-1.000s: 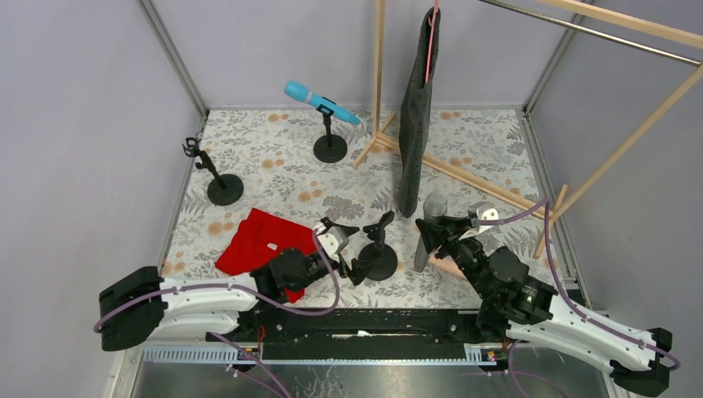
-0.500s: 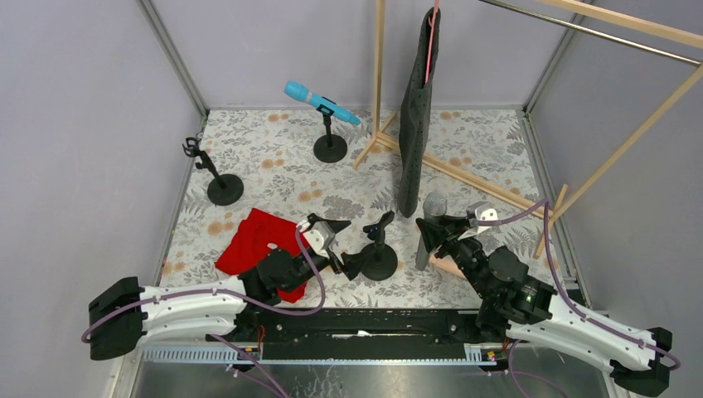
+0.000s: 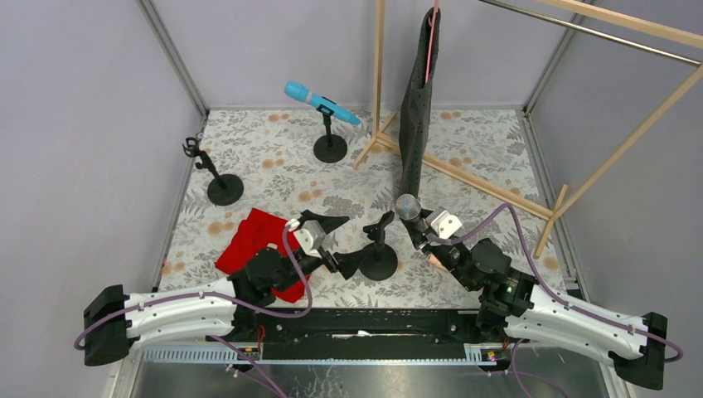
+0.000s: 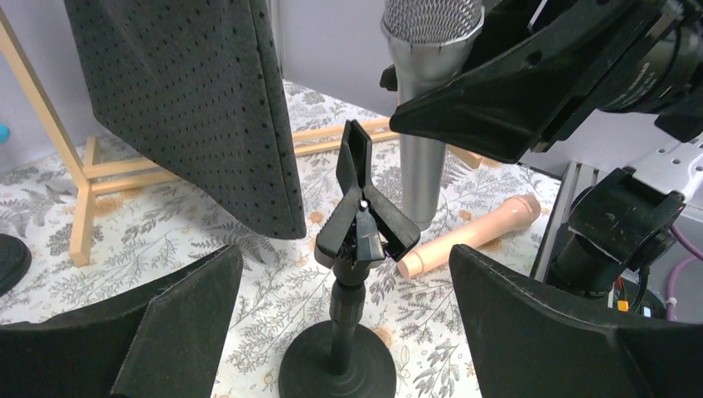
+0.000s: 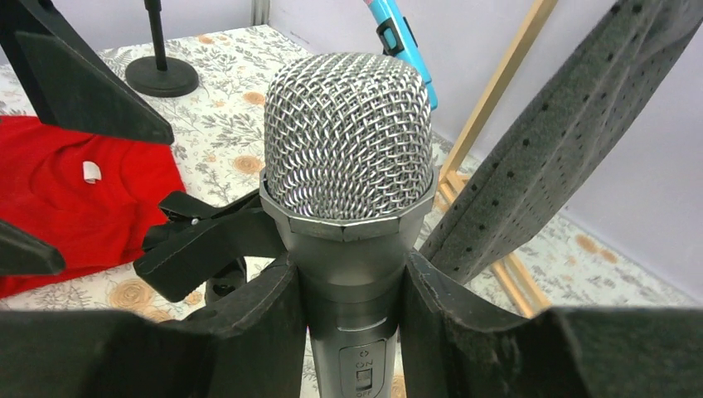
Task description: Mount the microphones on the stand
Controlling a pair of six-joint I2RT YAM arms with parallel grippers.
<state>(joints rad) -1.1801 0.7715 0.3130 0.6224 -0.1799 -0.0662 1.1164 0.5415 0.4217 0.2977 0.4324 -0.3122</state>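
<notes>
My right gripper (image 3: 420, 230) is shut on the silver-grey microphone (image 3: 407, 207), mesh head up, just right of the near black stand's clip (image 3: 381, 225). In the right wrist view the microphone (image 5: 348, 141) sits between my pads (image 5: 249, 323). My left gripper (image 3: 338, 244) is open, its fingers either side of that stand (image 4: 358, 236) without touching it. The peach-pink microphone (image 4: 472, 236) lies on the mat to the right of the stand. The cyan-blue microphone (image 3: 322, 103) sits in the far stand's clip. A third stand (image 3: 217, 178) at the left holds nothing.
A red cloth (image 3: 257, 245) lies on the mat under my left arm. A dark perforated garment (image 3: 414, 116) hangs from the wooden rack (image 3: 464, 176), just behind the near stand. The rack's poles cross the right half of the mat.
My right gripper has carried the silver-grey microphone left, close to the near stand's clip. My left gripper has drawn back a little to the left and stays open.
</notes>
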